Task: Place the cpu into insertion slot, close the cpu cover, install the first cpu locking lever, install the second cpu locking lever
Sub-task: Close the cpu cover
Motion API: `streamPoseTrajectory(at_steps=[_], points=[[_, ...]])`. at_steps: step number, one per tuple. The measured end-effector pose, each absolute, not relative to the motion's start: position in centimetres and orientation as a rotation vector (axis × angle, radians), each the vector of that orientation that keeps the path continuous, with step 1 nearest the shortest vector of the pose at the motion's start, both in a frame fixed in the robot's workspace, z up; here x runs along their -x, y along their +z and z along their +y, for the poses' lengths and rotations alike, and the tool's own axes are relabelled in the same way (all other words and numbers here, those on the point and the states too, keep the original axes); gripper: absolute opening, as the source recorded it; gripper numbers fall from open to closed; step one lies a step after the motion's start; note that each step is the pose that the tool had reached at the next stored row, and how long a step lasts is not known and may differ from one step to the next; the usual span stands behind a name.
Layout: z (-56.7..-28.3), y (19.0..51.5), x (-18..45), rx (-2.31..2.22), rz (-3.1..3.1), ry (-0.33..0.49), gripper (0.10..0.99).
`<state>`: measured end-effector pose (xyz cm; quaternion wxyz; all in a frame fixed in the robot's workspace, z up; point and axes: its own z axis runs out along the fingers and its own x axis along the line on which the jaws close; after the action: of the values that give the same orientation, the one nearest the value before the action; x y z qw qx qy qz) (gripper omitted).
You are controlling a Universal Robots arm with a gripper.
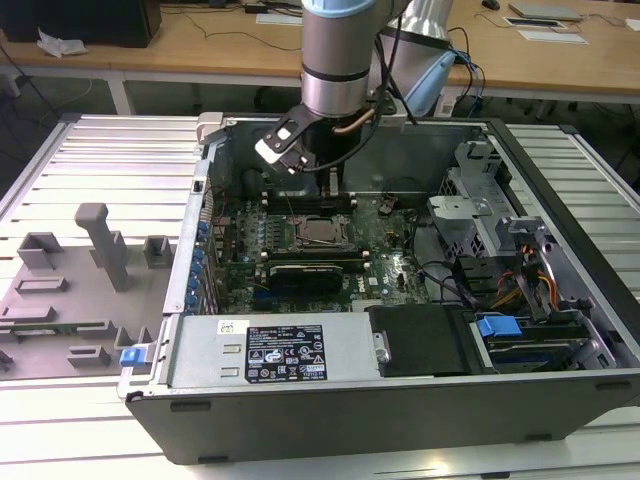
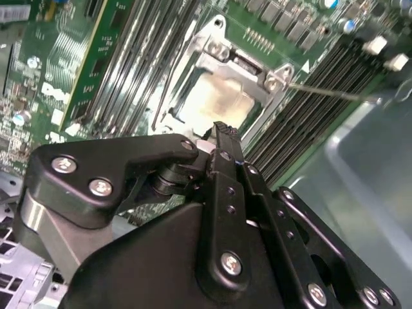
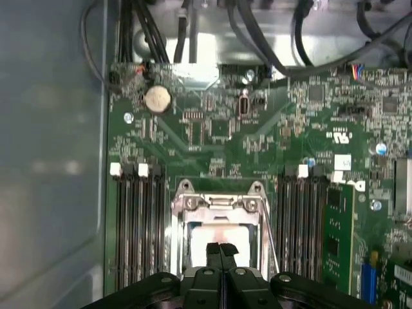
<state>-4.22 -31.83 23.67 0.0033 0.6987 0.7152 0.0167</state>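
Note:
The cpu (image 3: 215, 233) (image 2: 215, 100), a pale silvery-tan square, lies flat in the insertion slot (image 3: 219, 201) of the green motherboard (image 1: 390, 245). The cpu cover (image 3: 177, 238) (image 2: 193, 72), a silver frame, lies around the chip. A thin wire locking lever (image 3: 271, 235) (image 2: 322, 91) runs along one side of the socket. My gripper (image 3: 221, 248) (image 2: 222, 131) hangs just above the chip's near edge, black fingers pressed together and holding nothing. In the exterior view the gripper (image 1: 335, 190) hangs inside the open case behind the socket (image 1: 322, 232).
Black memory slots (image 3: 135, 225) (image 3: 299, 225) flank the socket on both sides. A round coin battery (image 3: 157, 99) and cable bundles (image 3: 257, 38) sit further along the board. The case wall (image 3: 51, 148) stands close beside the memory slots. A drive cage (image 1: 480, 200) stands at the exterior view's right.

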Motion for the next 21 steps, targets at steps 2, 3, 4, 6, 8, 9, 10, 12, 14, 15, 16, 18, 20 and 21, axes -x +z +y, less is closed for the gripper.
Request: streamPoseTrajectory(at_steps=[2, 3, 4, 6, 8, 9, 10, 12, 14, 15, 16, 18, 20, 21], points=[[-31.9, 23.4, 4.4, -2.191, 2.242, 0.052, 0.106], [-32.0, 23.3, 4.5, -2.191, 2.242, 0.052, 0.106], [-32.2, 23.1, 4.5, -2.191, 2.243, 0.051, 0.106], [-32.4, 22.8, 4.6, -2.192, 2.243, 0.050, 0.106], [-32.4, 22.7, 4.6, -2.192, 2.244, 0.049, 0.106], [-32.5, 22.7, 4.6, -2.192, 2.244, 0.049, 0.106], [-32.4, 22.7, 4.6, -2.192, 2.244, 0.049, 0.106], [-32.4, 22.7, 4.6, -2.170, 2.266, 0.049, 0.106], [-32.4, 22.6, 4.6, -2.108, 2.324, 0.049, 0.106], [-32.4, 22.6, 4.6, -2.086, 2.345, 0.049, 0.106], [-32.4, 22.6, 4.6, -2.058, 2.370, 0.049, 0.106], [-32.4, 22.6, 4.6, -2.004, 2.417, 0.049, 0.106], [-32.4, 22.6, 4.6, -1.954, 2.458, 0.049, 0.106], [-32.4, 22.5, 4.6, -1.930, 2.478, 0.049, 0.106]])
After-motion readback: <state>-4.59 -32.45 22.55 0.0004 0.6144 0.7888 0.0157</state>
